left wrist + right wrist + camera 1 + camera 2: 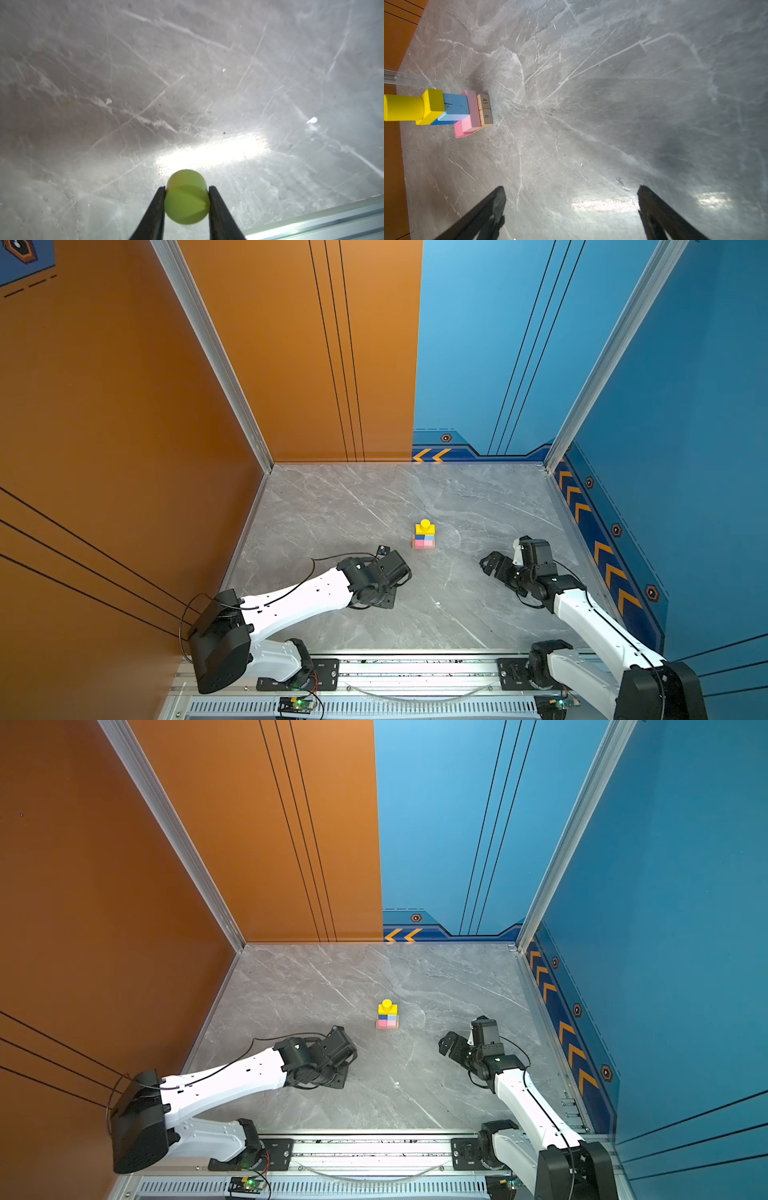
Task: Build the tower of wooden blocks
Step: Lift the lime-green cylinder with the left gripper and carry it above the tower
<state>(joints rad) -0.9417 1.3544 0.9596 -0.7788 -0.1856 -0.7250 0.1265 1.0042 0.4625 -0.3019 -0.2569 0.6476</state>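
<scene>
Sitting clamped in left tool [187,188]: lime-green cylinder [186,204]

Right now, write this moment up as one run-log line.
left gripper: shut on lime-green cylinder | right gripper: open, empty | tower: standing, yellow cylinder topmost | lime-green cylinder: not yet placed

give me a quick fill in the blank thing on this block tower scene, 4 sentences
1. The yellow cylinder stands at the very ____ of the tower.
2. In the right wrist view, ____ tan planks lie side by side under the pink bars.
3. The left gripper is shut on the lime-green cylinder, which is not yet on the ____.
4. The right gripper is open and holds ____.
Missing words: top; two; tower; nothing.
</scene>
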